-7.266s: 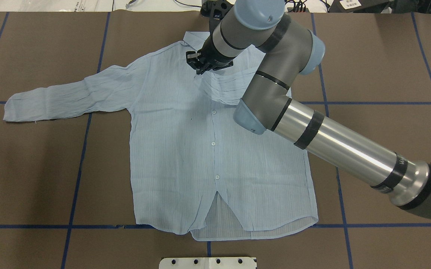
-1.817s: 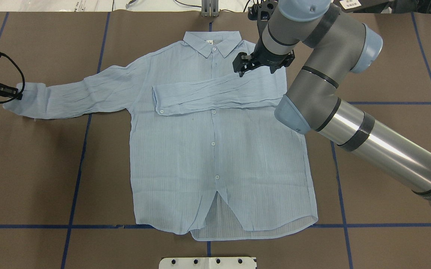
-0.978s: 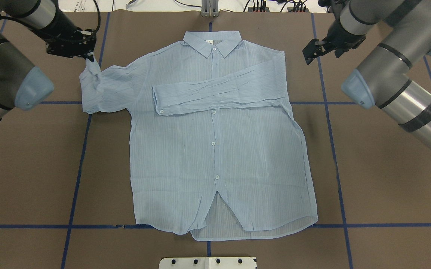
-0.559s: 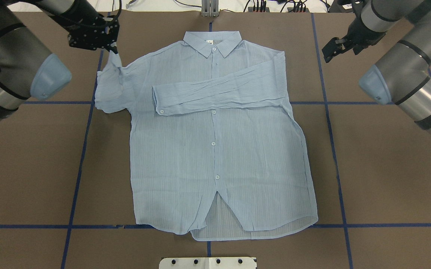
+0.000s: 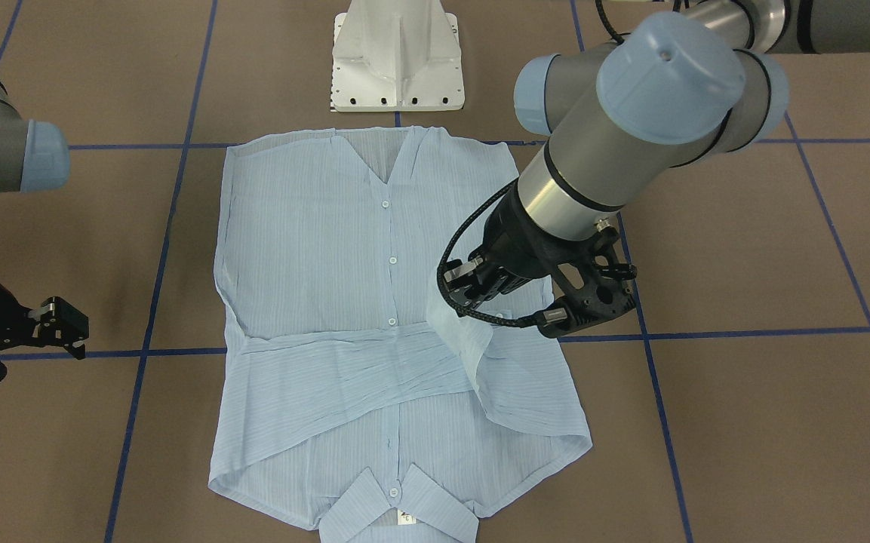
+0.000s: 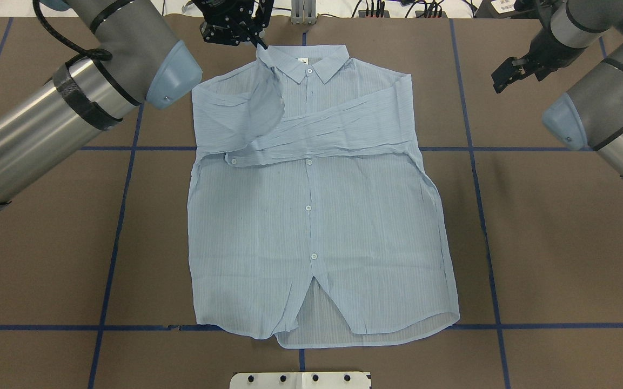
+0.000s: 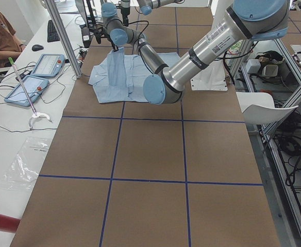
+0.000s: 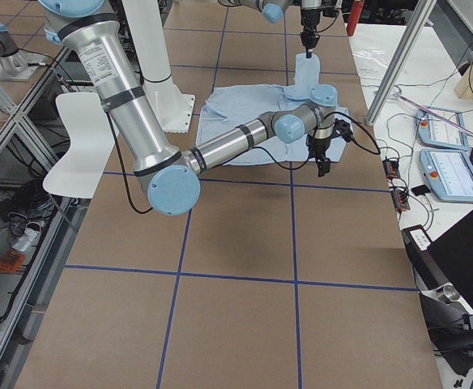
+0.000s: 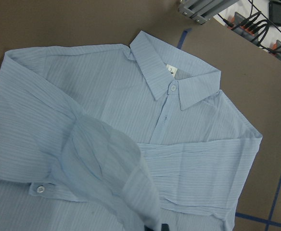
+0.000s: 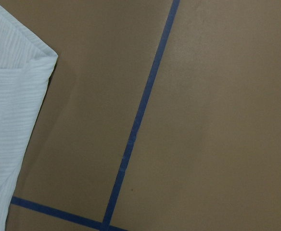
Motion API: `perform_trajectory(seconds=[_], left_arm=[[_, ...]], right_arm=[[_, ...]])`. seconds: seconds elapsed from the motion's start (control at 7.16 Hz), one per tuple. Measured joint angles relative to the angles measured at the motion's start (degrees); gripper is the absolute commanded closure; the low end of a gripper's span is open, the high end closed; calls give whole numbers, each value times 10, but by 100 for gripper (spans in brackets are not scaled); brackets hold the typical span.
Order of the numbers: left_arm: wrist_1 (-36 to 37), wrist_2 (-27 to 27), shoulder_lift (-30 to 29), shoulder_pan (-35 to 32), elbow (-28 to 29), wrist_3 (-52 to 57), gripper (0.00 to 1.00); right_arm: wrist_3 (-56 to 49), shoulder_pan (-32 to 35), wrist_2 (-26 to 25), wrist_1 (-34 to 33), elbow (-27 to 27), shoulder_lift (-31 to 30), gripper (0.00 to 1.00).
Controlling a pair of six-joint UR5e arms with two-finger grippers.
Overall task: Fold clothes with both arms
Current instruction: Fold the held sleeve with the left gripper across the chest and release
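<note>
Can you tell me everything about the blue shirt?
The shirt is light blue, thin and faintly striped, with a collar, small white buttons and a white neck label. It lies face up and buttoned on the brown table, a bit wrinkly. One sleeve is folded flat across the chest. The left gripper pinches the other sleeve and holds its end up near the collar.

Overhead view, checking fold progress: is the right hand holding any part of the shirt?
No, the right hand hangs beside the shirt, touching none of it.
</note>
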Motion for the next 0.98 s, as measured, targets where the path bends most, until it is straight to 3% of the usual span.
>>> perform_trajectory(seconds=[0.28,0.56,0.7,0.84,0.98], left_arm=[[-50,13,-12,35,37,-26,100],[-127,61,-49,85,122,-53,100],[-167,91,-67,109,168,-59,83],[-195,117,-80,124,200,-63,1],[-217,128,-89,131,221,-67,0]], right_arm=[[1,1,0,1,-7,1,0],[1,2,0,2,-12,1,0],[1,3,0,2,-13,0,0],[1,4,1,3,-14,0,0],[2,6,1,2,-14,0,0]])
